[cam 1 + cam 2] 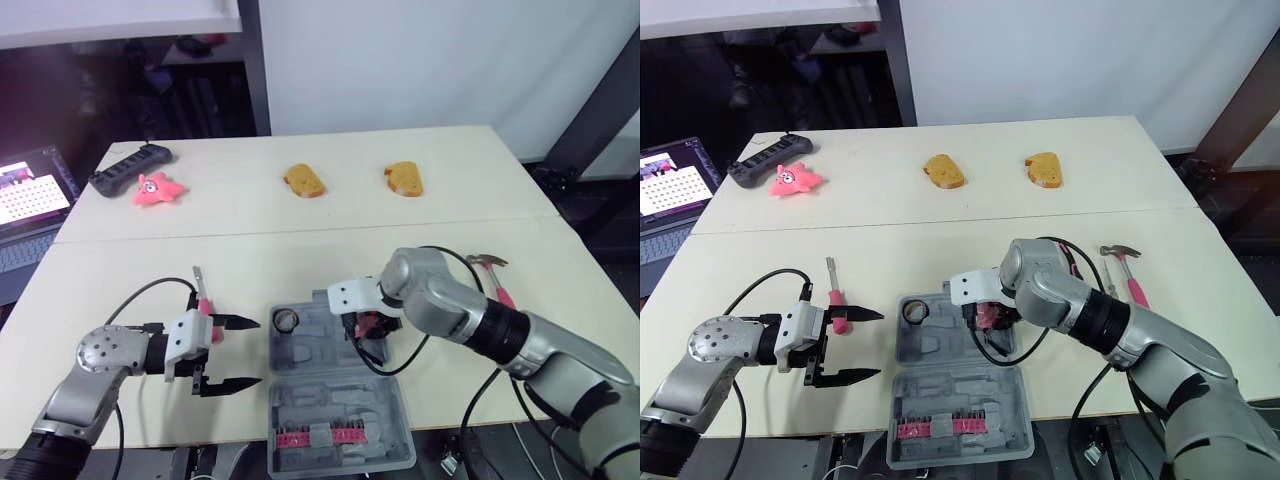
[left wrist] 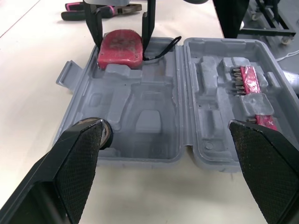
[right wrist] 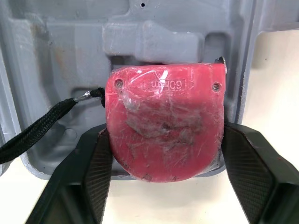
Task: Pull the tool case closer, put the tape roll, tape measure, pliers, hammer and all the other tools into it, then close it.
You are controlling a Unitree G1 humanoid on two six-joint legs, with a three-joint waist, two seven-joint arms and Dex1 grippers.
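Pink screwdriver (image 1: 837,303) — just beside left gripper (image 1: 878,345)

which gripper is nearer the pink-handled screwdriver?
Left. The left gripper sits open right beside the screwdriver, on its case side. The right gripper is over the far side of the open tool case, opening around the tape measure.

The grey tool case (image 1: 908,345) lies open flat in front of me, a red bit strip (image 1: 940,428) in its near half. The tape roll (image 1: 916,313) sits in its 11 o'clock corner. The red tape measure (image 3: 163,126) is between the opening fingers of my right gripper (image 3: 166,140) over the case's 1 o'clock pocket. The pink-handled hammer (image 1: 1125,268) lies at 2 o'clock from the case, the screwdriver (image 1: 836,295) at 10. The pliers (image 2: 100,10) lie flat outside the case.
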